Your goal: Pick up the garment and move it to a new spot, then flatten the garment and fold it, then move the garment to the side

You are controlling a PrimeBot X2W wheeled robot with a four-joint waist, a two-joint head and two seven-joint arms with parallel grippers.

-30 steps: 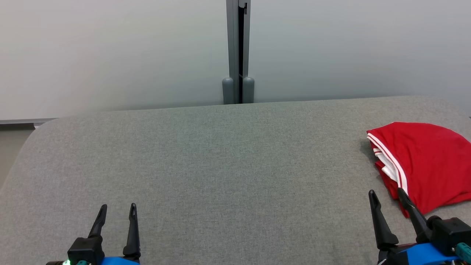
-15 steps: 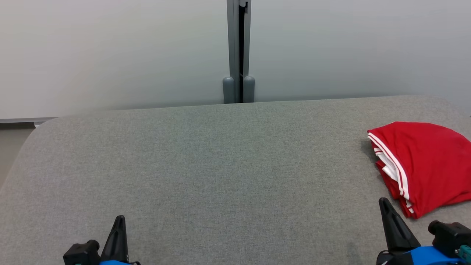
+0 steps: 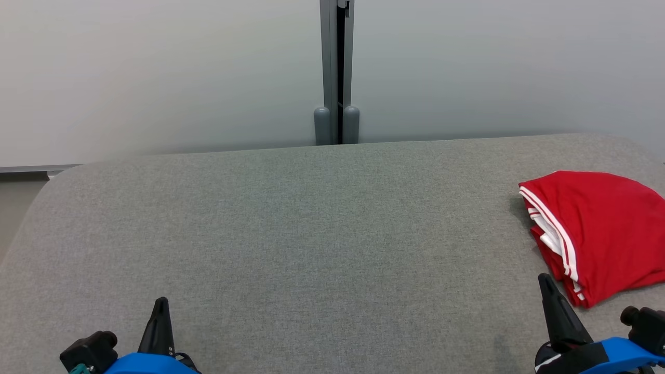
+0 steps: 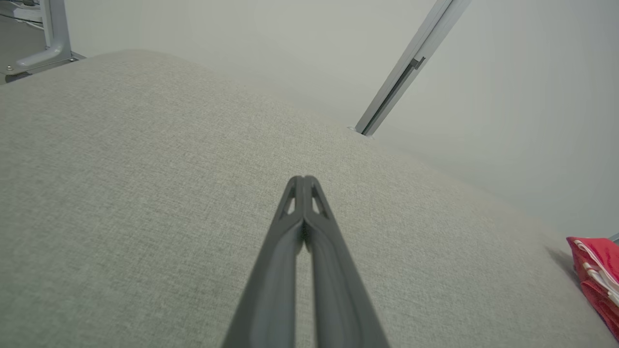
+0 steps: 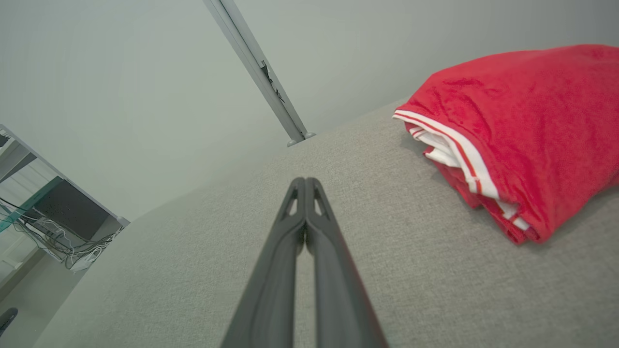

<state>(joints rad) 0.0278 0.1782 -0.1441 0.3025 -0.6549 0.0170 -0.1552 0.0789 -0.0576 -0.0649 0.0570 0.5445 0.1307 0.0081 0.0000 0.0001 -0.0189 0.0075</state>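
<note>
Surface: a wide table top (image 3: 291, 244) covered in grey woven fabric, with rounded corners; its far edge runs just in front of the foot of the post (image 3: 336, 72).
Post: a grey upright at the middle of the back, split by a dark slot, with two rounded caps at its foot.
Room: a plain pale wall (image 3: 156, 78) spreads to both sides of the post; far to the post's left a low grey ledge (image 3: 31, 170) runs along the wall, with a strip of floor (image 3: 13, 218) below it beside the table's corner.
Garment: the red garment (image 3: 597, 228) with white stripe trim lies folded in a thick bundle on the table, well to the right of the post and nearer the robot, by the table's right edge; its striped edge faces the post's side.
Left gripper: the left gripper (image 3: 160, 306) is clenched on nothing, fingers pressed tip to tip, low over the table's near edge, well to the left of the post.
Right gripper: the right gripper (image 3: 544, 283) is clenched and empty, at the near edge to the right of the post, near the garment's closest corner but apart from it.
Between right gripper and garment: a narrow band of grey fabric.
Other things: in the left wrist view a pale metal frame (image 4: 51, 34) stands beyond the table corner, far left of the post; in the right wrist view a desk (image 5: 67, 208) with a dark panel and a tangle of cables (image 5: 63, 241) sits off the table, left of the post.
</note>
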